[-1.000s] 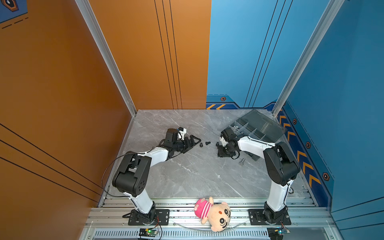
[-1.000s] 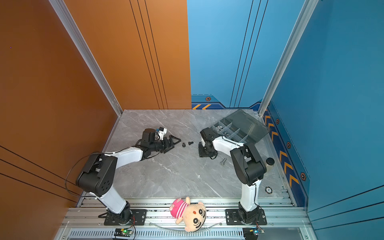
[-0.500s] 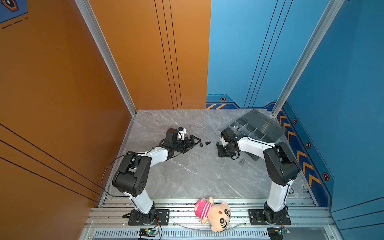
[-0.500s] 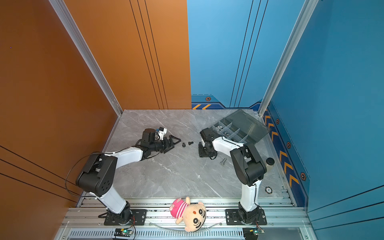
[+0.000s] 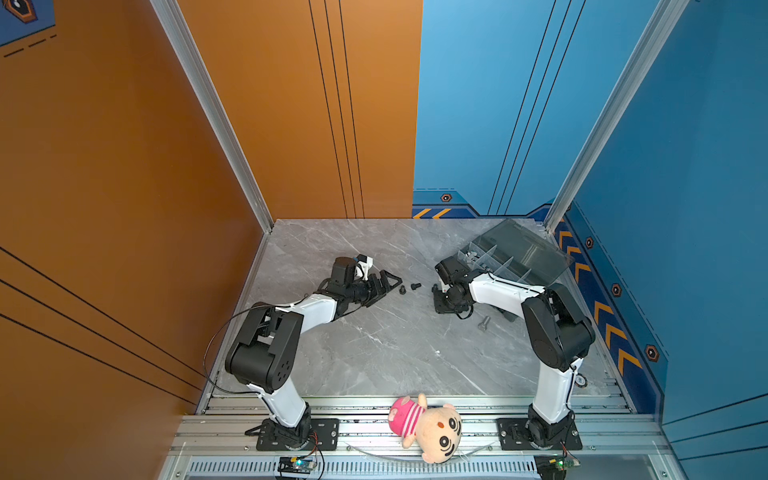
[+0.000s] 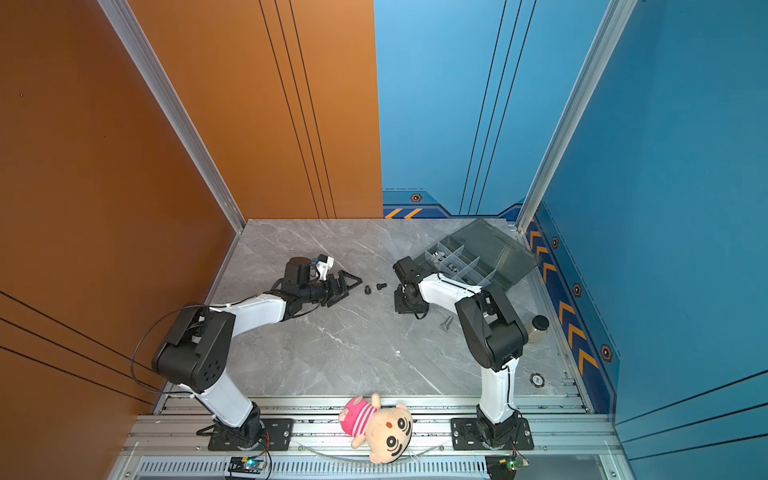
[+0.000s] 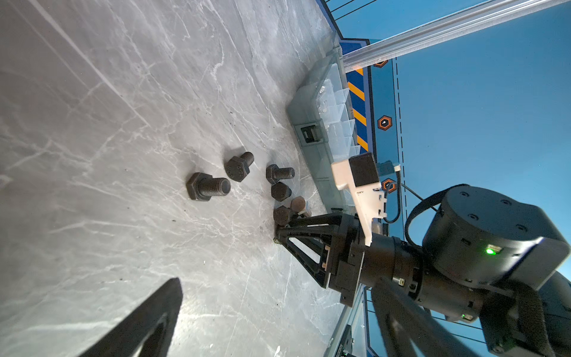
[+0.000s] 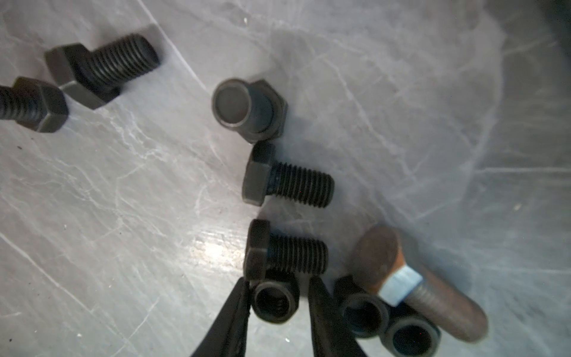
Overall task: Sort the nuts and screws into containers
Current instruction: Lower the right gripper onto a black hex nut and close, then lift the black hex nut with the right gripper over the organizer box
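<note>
- We are seeing bare table (image 5: 374, 365) along the near edge.
- Mid-table, the right gripper (image 8: 277, 282) is straddling a black nut (image 8: 275, 304), jaws slightly apart, holding nothing; black screws (image 8: 290, 185) are lying just beside.
- The organizer box (image 5: 515, 259) is sitting open at the far right corner.

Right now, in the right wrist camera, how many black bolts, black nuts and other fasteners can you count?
Black hex bolts: 5
Black nuts: 3
Brownish bolt with pale hex collar: 1
Total: 9
</note>
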Motion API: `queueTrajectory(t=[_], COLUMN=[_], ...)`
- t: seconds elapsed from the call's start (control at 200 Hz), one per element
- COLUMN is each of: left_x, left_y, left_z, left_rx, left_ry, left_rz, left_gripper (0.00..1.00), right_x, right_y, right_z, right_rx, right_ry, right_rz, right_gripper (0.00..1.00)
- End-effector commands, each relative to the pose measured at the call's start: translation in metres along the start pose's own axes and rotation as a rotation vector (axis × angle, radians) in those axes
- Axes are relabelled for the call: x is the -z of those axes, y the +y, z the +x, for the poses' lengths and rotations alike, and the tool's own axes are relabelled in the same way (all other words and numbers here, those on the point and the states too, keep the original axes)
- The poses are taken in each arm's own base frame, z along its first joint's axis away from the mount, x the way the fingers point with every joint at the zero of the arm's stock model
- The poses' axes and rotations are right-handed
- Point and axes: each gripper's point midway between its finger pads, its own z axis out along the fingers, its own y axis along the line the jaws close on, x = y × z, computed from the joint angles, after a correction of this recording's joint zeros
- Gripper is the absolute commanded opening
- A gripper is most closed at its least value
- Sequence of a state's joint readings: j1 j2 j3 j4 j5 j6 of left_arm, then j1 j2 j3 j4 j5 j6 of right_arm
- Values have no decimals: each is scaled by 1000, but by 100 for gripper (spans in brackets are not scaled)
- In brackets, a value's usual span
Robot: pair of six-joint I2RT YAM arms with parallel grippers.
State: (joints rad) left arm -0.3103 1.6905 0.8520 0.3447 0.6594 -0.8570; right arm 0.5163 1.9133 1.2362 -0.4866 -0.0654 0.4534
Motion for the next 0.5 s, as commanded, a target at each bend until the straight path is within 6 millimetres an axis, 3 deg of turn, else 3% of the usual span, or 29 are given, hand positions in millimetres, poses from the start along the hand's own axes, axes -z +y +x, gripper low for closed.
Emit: queueTrajectory(t=[0.0,0.275,0.496], left_x=[-1,-1,0], left_y=[6,7,7], left_z=[0,1,0], left_rx=[-7,-4,-4], left_ry=[7,8,6], left_rz=[-6,-9,-9], left_gripper=[98,98,98], right_x=[-22,-25,-18], right_y=[-21,-23,-20], right_z=[29,31,31], right_rx=[-21,-18,-8], right_ry=[105,115,114], right_rz=[96,104,74], right_gripper=[33,26,2])
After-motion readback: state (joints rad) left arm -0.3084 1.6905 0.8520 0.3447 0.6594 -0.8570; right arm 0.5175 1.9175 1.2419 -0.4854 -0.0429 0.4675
